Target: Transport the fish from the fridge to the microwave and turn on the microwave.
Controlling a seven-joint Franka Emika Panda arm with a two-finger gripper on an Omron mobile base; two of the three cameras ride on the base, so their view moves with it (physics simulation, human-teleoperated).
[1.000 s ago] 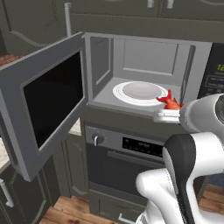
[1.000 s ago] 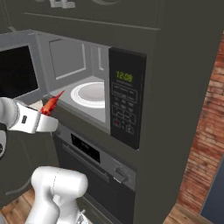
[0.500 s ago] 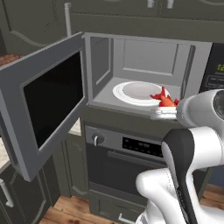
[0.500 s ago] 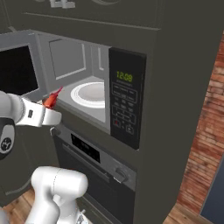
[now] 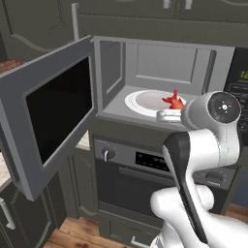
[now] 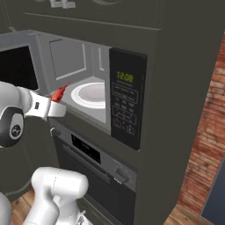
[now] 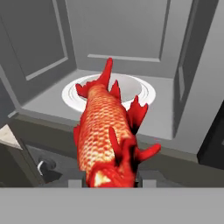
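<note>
Pincer at the bottom centre of the hand view: my two jaws stand part-way closed on the fish, which juts ahead of them toward the middle of that frame, tail foremost. Largest in the scene, the microwave fills the upper centre of the left base view, its door swung wide at the left. Inside, at centre, lies the white turntable; the fish's tail points at it, though whether it already overhangs the plate I cannot tell. Near the centre of the right base view, the button panel with green digits waits for later. As I judge it, the step in hand is carrying the fish inward over the sill. To do it well, I should advance straight and level, keep clear of the cavity walls, lower until the fish is just above the plate's middle, then part my jaws.
</note>
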